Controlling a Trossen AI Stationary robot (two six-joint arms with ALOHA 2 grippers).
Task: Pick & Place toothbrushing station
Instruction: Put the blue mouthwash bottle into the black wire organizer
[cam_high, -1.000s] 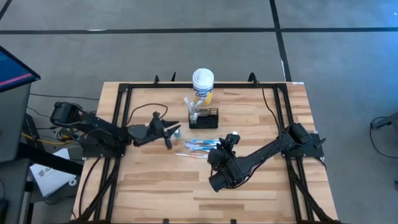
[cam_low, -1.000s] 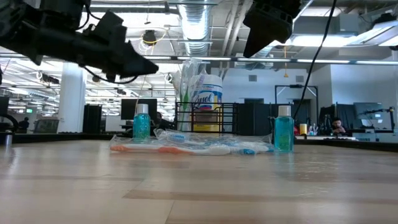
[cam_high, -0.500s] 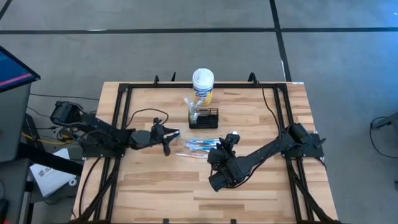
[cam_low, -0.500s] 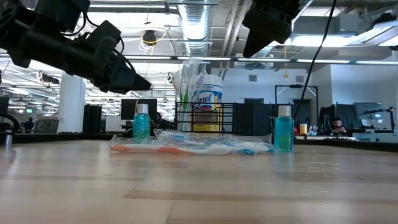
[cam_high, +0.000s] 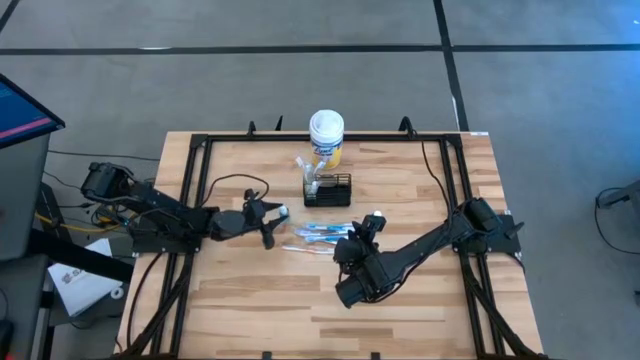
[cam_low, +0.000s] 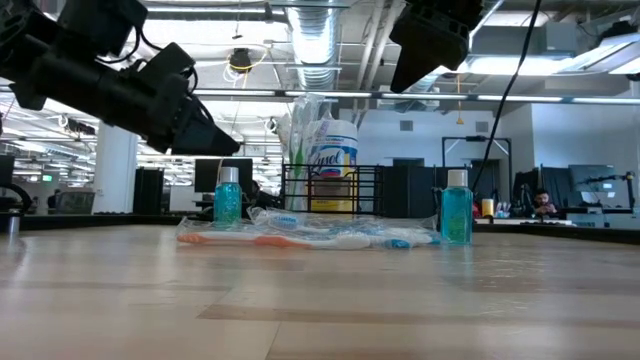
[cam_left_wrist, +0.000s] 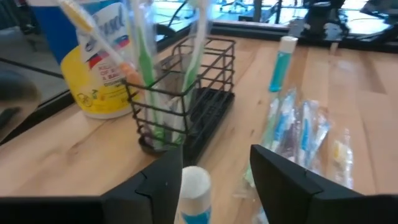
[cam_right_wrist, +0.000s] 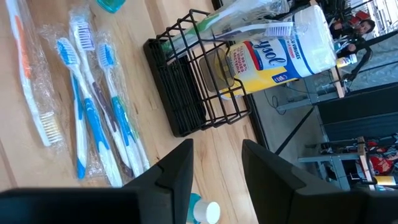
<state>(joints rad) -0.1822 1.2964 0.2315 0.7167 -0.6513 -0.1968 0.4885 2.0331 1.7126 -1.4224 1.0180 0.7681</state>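
The toothbrushing station, a low black wire caddy (cam_high: 328, 189) (cam_left_wrist: 186, 106) (cam_right_wrist: 186, 93), stands on its base at the table's far middle with toothbrushes upright in it. Behind it stands a yellow canister (cam_high: 327, 135). My left gripper (cam_high: 277, 213) (cam_left_wrist: 214, 168) is open, slanting down just above a small blue bottle (cam_low: 228, 195) (cam_left_wrist: 194, 186), whose white cap shows between the fingers. My right gripper (cam_high: 368, 228) (cam_right_wrist: 214, 162) is open too, high over a second blue bottle (cam_low: 456, 205) (cam_right_wrist: 205, 211). Both bottles stand upright on the table.
Several wrapped toothbrushes (cam_high: 315, 235) (cam_right_wrist: 87, 112) lie flat on the wood between the two bottles, on the near side of the caddy. A black frame (cam_high: 190, 200) runs along the table's edges. The near half of the table is bare wood.
My left gripper has tipped its nose down and sunk a little toward the left blue bottle, drawing slightly back toward the table's left edge. The bottles, the caddy and the toothbrushes have stayed where they were.
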